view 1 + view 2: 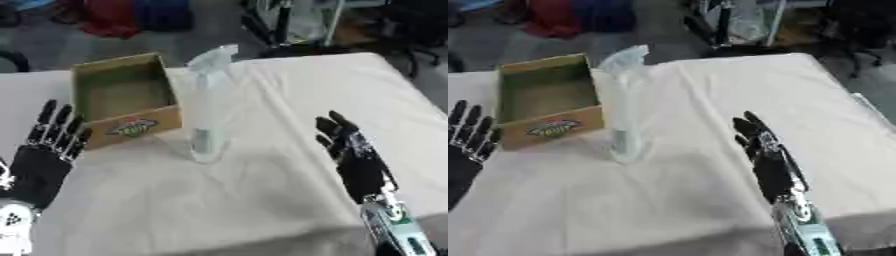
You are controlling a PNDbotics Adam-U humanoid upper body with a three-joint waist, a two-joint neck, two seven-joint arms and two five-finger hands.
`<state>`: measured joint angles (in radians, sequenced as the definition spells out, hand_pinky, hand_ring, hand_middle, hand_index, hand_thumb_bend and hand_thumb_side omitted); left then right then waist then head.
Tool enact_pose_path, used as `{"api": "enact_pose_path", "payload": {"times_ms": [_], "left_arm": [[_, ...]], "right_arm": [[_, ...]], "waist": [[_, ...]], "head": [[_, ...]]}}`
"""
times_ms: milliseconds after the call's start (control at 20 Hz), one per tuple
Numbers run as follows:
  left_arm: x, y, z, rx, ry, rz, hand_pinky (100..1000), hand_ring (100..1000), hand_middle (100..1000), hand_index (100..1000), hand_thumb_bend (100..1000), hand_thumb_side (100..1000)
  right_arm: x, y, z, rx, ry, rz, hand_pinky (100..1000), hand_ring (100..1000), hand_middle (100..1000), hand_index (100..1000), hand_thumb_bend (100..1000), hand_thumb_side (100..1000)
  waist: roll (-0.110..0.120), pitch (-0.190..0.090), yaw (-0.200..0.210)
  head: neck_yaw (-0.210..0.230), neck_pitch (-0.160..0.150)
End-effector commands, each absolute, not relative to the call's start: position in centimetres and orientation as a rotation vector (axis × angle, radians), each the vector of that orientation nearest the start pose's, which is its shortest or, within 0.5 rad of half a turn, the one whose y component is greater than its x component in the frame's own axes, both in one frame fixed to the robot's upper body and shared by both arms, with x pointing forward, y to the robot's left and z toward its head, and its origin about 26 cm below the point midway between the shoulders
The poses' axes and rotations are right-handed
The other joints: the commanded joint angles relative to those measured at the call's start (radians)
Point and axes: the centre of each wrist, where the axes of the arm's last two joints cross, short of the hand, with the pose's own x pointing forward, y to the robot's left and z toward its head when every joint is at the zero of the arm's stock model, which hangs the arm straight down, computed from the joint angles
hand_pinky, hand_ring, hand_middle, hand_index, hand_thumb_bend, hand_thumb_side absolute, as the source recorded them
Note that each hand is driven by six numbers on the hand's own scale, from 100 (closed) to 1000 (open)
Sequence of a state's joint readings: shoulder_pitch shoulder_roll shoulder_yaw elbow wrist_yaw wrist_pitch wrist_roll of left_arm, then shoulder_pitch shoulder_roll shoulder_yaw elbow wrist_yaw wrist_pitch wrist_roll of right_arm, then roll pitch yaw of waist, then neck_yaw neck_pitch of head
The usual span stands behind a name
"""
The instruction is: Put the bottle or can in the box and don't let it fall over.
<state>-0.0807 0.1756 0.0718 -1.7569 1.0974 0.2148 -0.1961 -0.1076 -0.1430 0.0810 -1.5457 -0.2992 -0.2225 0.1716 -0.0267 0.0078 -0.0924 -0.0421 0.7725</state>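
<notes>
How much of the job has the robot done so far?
Nothing yet. The clear bottle stands upright on the table, beside the cardboard box, not inside it. The left robot hand and right robot hand are both open and hold nothing. Grasping the bottle and setting it upright in the box are left.

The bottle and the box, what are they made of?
The bottle looks like clear plastic, slightly glossy: the pale cloth shows through it, though glass can't be ruled out. The box looks like brown cardboard, matte, with thin flat walls and a printed colourful label on its front.
</notes>
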Motion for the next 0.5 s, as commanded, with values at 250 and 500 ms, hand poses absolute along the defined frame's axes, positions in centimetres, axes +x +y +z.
{"api": "enact_pose_path", "payload": {"times_ms": [250,500], "left_arm": [[29.31,28.84,8.0,-1.019,-1.609,0.365,696,667,697,909,624,1000],[29.31,28.85,8.03,-1.018,-1.611,0.363,696,662,693,909,621,1000]], "right_arm": [[30.49,-24.73,1.77,0.328,-1.864,0.133,1000,992,877,972,100,849],[30.49,-24.71,1.77,0.329,-1.863,0.133,1000,992,876,973,100,849]], "waist": [[0.001,-0.011,0.001],[0.001,-0.011,0.0]], "head": [[-0.001,-0.002],[-0.001,-0.002]]}}
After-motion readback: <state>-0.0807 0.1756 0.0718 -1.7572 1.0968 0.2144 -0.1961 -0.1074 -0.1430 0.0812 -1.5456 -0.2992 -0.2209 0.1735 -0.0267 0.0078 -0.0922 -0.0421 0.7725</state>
